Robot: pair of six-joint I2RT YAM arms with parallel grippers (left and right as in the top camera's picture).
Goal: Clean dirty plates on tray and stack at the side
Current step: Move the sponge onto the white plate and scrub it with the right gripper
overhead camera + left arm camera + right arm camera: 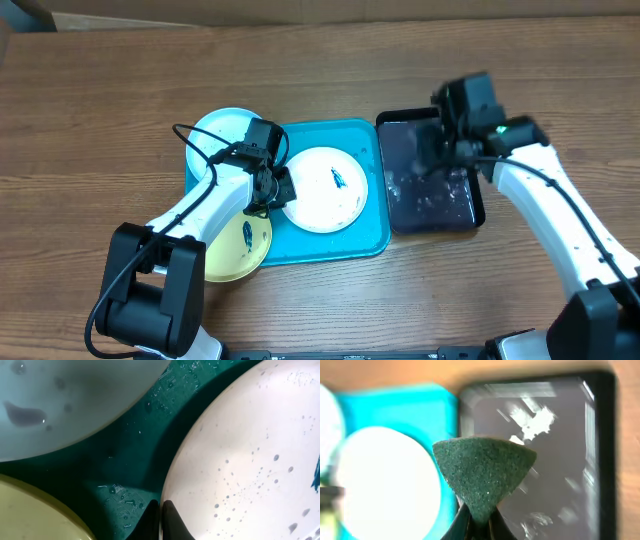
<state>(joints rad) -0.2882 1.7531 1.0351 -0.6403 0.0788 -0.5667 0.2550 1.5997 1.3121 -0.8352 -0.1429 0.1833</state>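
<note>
Brown wooden table (100,100) filling the overhead view, with a turquoise tray (340,245) lying flat near the middle of the frame. Resting at the tray's centre: a white plate (325,190), marked by a dark blue smear right of its middle and scattered with fine specks in the left wrist view. At the tray's upper left corner, a pale blue plate (225,128), partly hidden behind the arm and carrying a dark smudge in the left wrist view. At the lower left, a yellow plate (240,250) with a small dark mark, overhanging the tray's edge toward the table. All three plates apart from one another, with wet turquoise floor showing between them. Left gripper (272,190) down at the left rim of the white plate, between the other two plates; seen close in the left wrist view (160,520), dark fingers pressed together with the plate's thin edge running in between them, so clenched on that rim. Just beside the turquoise tray, toward the right of the frame, a smaller black tray (440,215), glistening with droplets. Above its upper part, the right gripper (450,150), clamped tight (477,527) on a green sponge (482,475), folded into a rounded wedge and held mostly over the black tray in the right wrist view.
</note>
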